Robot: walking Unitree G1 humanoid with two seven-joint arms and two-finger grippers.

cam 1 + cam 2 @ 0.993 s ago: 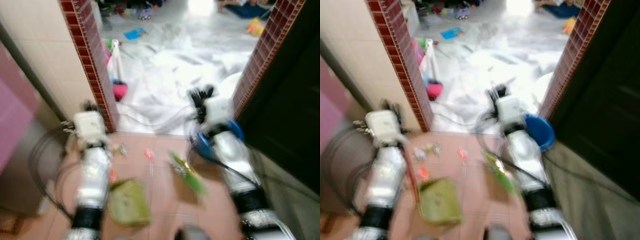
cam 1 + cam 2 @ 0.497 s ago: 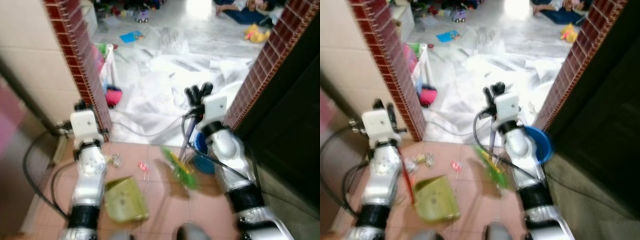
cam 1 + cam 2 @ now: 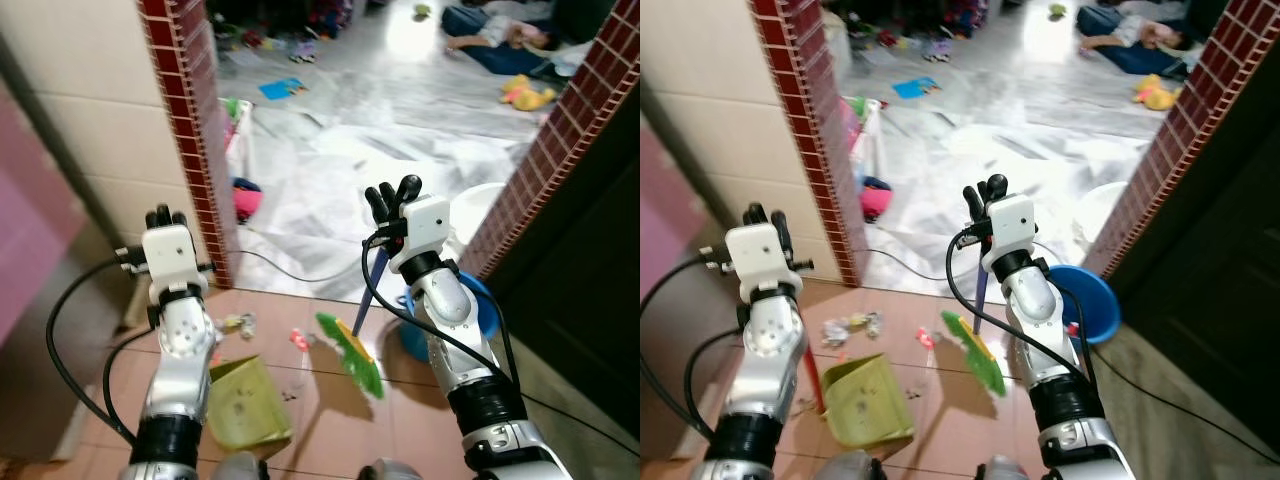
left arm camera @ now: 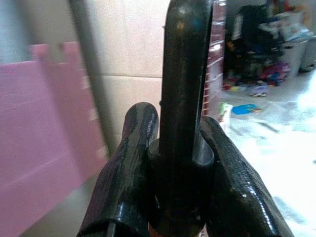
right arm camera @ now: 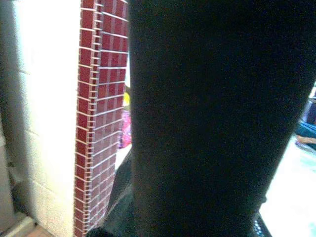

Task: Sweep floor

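My right gripper (image 3: 392, 194) is shut on the purple handle (image 3: 373, 285) of a broom. Its green head (image 3: 350, 352) rests on the pink floor tiles. In the right wrist view a gripper finger is a dark column close to the lens. My left gripper (image 3: 166, 216) is shut on the red upright handle (image 4: 185, 74) of a green dustpan (image 3: 243, 405), which sits on the tiles by my left arm. Crumpled wrappers (image 3: 235, 323) and a pink scrap (image 3: 298, 340) lie between the dustpan and the broom head.
Red brick pillars (image 3: 195, 120) (image 3: 560, 150) frame a doorway onto a pale floor strewn with toys. A blue basin (image 3: 478, 297) stands behind my right arm. A black cable (image 3: 290, 272) crosses the threshold. A person (image 3: 500, 40) lies far back.
The view has shifted and sharpened as the camera moved. The broom head now sits closer to the pink scrap. Both grippers still hold their handles.
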